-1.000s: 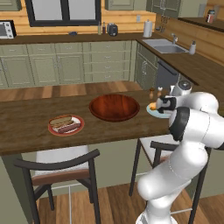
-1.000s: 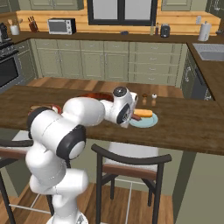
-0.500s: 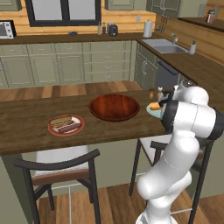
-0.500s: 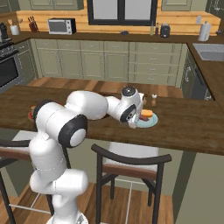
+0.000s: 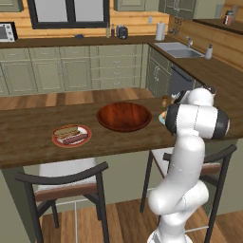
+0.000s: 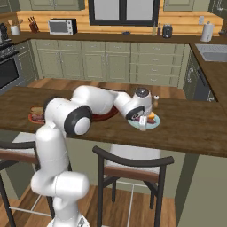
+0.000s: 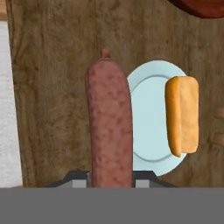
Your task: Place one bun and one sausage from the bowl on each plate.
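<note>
One sausage (image 7: pixel 108 127) is clamped in the claw (image 7: pixel 109 181), held lengthwise and hanging over the counter (image 7: pixel 52 87) just off the rim of the teal plate (image 7: pixel 148 131). That plate carries only the yellow-orange bun (image 7: pixel 182 114), so this sausage looks meant to complete its pair. Bowl (image 5: pixel 124 116) sits emptied mid-counter. Red-rimmed plate (image 5: pixel 71 135), far left, already holds its bun and sausage. Likely remaining: shift over the teal plate, lower, let go.

Even, soft rendered light, faint shadows, slightly blurry textures.
</note>
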Motion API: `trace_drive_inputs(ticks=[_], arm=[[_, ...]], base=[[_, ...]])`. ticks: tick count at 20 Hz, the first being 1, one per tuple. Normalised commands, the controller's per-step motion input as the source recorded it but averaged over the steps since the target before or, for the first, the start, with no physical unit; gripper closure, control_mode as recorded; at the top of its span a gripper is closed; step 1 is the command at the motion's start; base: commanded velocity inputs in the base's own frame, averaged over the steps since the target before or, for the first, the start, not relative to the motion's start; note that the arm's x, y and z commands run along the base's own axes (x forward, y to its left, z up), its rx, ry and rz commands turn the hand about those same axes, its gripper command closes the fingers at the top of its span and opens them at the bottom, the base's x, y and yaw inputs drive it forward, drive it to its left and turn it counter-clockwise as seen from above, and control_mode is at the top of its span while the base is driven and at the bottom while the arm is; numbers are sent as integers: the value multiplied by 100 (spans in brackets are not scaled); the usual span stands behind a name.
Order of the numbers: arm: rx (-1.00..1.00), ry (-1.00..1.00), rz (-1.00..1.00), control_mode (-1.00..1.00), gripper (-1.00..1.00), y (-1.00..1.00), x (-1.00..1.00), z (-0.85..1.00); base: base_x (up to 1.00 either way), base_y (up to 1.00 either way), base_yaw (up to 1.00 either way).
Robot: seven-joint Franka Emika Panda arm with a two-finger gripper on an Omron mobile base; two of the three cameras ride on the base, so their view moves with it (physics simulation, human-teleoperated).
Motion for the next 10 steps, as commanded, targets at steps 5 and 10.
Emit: trace_drive_inputs(ticks=[5,10], arm=[[0,9,2,-100,100,0,26,-7],[-1,7,0,-100,100,0,38,-4]], base=[[0,0,0],[0,0,0]])
